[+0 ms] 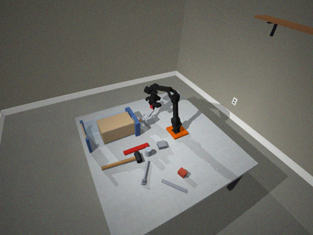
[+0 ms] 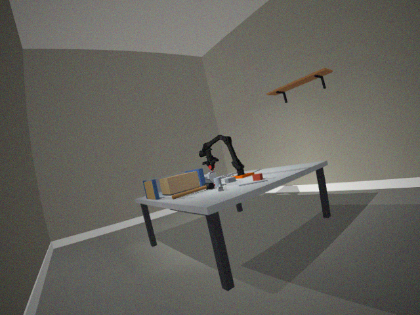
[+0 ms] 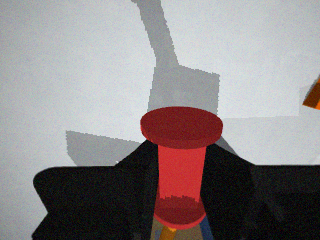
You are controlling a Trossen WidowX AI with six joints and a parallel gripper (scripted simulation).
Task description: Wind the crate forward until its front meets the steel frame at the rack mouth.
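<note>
The tan crate [image 1: 117, 125] [image 2: 179, 183] sits flat in the cubby. Its front is close to the blue frame [image 1: 137, 129] [image 2: 201, 176] at the mouth; any small gap is too fine to tell. The winch [image 1: 147, 117] [image 2: 210, 177] stands just outside the frame, with the handle's grey crank arm [image 1: 151, 112] rising from its top. My gripper [image 1: 152, 105] [image 2: 210, 165] [image 3: 173, 134] is shut on the handle's red knob [image 1: 151, 106] [image 2: 211, 167] [image 3: 181, 167], above the winch. The key and hole are hidden. A bit of orange strap [image 1: 139, 120] shows between winch and frame.
A mallet [image 1: 138, 157], red bar [image 1: 136, 149], grey cylinder [image 1: 147, 152], grey block [image 1: 162, 144], wrench-like tool [image 1: 145, 173], flat grey bar [image 1: 174, 185] and red block [image 1: 182, 172] lie on the bench. The arm's orange base [image 1: 185, 133] [image 3: 314, 100] is beside the winch.
</note>
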